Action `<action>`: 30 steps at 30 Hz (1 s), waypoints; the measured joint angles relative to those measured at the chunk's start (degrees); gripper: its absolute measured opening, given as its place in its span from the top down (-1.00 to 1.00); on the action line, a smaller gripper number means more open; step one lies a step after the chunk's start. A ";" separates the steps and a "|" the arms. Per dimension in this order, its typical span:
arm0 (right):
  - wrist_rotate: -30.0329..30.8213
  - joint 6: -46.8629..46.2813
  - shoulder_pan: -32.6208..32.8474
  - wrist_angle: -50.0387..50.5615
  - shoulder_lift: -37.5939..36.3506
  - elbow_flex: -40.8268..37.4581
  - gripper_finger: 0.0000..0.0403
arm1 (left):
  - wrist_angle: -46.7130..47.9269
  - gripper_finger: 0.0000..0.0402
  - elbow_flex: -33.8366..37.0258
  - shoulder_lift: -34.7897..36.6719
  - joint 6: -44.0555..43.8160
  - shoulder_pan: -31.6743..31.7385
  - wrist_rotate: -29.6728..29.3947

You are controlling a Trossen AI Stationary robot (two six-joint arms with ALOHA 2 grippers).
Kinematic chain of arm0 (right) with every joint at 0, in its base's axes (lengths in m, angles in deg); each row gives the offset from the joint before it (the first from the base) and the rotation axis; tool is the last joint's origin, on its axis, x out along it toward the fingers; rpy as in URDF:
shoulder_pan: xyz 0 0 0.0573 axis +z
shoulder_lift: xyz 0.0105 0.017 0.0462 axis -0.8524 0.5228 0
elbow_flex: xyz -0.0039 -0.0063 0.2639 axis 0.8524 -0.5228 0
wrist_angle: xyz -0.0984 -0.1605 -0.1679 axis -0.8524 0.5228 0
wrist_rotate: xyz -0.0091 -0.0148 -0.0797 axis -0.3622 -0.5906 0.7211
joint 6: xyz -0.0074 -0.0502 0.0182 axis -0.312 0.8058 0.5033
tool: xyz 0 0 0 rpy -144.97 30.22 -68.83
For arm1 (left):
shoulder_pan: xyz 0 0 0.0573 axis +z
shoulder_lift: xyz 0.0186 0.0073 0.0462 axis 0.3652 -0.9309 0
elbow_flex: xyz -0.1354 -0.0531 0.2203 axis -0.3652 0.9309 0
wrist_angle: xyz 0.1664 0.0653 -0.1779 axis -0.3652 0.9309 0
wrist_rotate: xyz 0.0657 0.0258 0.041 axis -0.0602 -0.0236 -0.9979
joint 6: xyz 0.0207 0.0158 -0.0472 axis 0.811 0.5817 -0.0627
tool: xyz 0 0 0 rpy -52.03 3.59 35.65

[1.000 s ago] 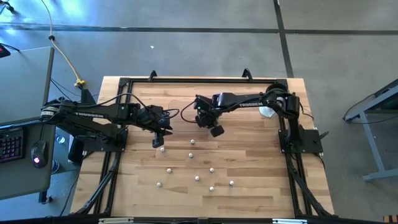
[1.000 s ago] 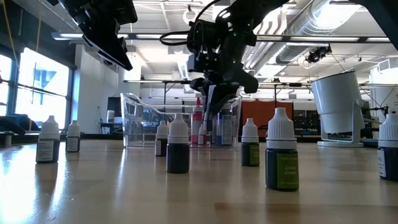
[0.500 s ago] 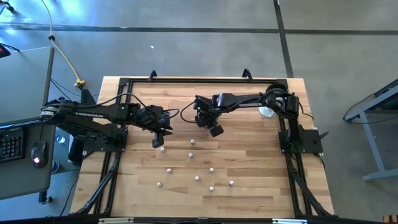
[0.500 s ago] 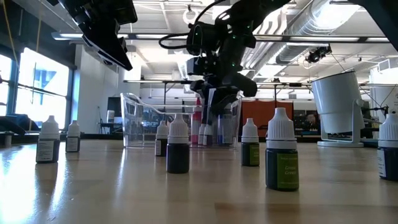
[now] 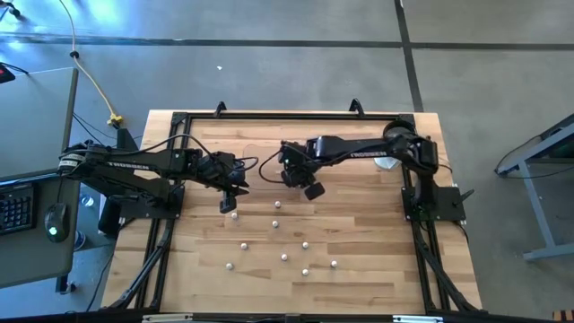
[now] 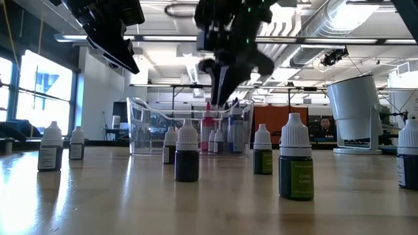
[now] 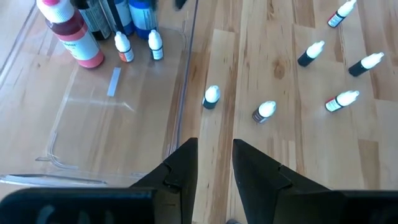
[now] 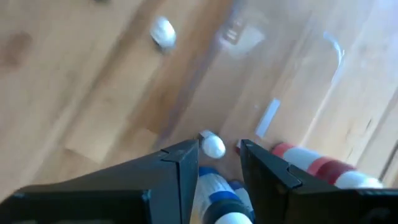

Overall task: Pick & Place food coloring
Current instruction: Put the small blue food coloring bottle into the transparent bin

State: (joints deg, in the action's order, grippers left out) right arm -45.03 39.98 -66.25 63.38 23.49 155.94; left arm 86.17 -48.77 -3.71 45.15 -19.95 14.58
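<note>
Scene: wooden table [image 5: 359, 269] seen from above, two dark arms reaching toward its middle, small capped bottles [image 5: 284, 257] scattered upright on the near half.
Tray: clear plastic tray [image 7: 56, 155] at the far middle of the table; it already holds a red bottle [image 7: 68, 31], darker and blue ones, and two tiny white-capped ones.
Right gripper [image 8: 217, 152]: hovers above the tray's inner corner, fingers a narrow gap apart; nothing seems clamped, though a white cap [image 8: 213, 146] shows through the gap below.
Left gripper [image 7: 214, 165]: hangs above the tray's edge, fingers narrowly parted and empty.
Food coloring: loose bottles stand on bare wood outside the tray; the nearest two [image 7: 211, 96] [image 7: 265, 111] lie just ahead of the left gripper, others well apart.
Step in hand: likely the right arm clearing the tray after a drop-off.
Doing it well: lift straight up so the fingers do not tip the standing bottles, then come down on the next cap from above with fingers set either side of it.
</note>
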 joint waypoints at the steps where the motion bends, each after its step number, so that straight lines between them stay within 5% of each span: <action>1: -0.13 -0.01 0.74 0.70 -0.29 0.91 0.44 | 0.18 0.51 0.00 0.00 0.00 -0.02 0.02; 11: -9.42 -2.36 6.65 -4.12 -0.88 1.79 0.44 | 0.01 0.51 0.00 0.00 0.00 0.00 0.02; 30: -4.24 -2.33 7.82 -14.95 9.85 0.60 0.44 | -0.13 0.51 0.00 0.00 0.00 0.00 0.02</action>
State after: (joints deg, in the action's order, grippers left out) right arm -49.27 37.65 -58.42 48.43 33.34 156.54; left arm 86.03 -48.77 -3.71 45.15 -19.95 14.60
